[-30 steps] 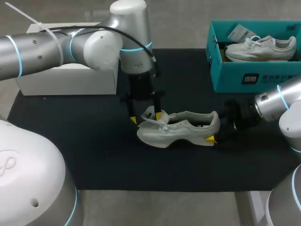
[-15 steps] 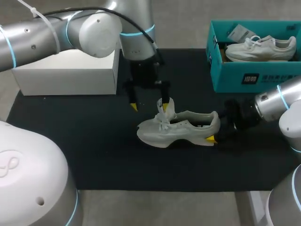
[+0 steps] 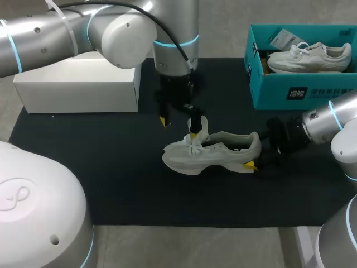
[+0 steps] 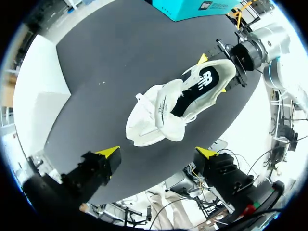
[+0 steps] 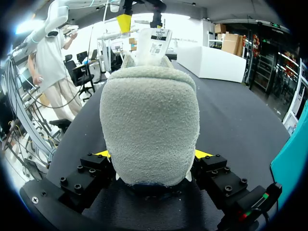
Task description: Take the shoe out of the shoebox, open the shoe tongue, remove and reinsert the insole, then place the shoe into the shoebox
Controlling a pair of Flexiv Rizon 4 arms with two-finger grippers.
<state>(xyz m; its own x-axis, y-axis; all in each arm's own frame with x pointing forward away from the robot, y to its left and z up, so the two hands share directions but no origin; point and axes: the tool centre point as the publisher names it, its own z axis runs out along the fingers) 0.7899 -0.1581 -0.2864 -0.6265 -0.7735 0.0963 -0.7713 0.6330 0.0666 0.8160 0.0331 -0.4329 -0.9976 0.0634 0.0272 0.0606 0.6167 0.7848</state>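
Left gripper (image 3: 178,127) hangs open over the upturned tongue (image 3: 199,125) of the shoe (image 3: 217,152) on the black mat (image 3: 111,167), right gripper (image 5: 151,156) clamped on its heel (image 5: 149,120); if that clamp slips, tugging the insole (image 4: 204,82) could drag the shoe.

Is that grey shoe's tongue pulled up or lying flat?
Pulled up: the tongue stands upright out of the shoe, with the insole showing behind it.

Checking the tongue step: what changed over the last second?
The left gripper rose from the shoe front, the tongue came upright with it, and the gripper now hangs open above. The right gripper stayed shut on the heel; shoe and shoebox did not shift.
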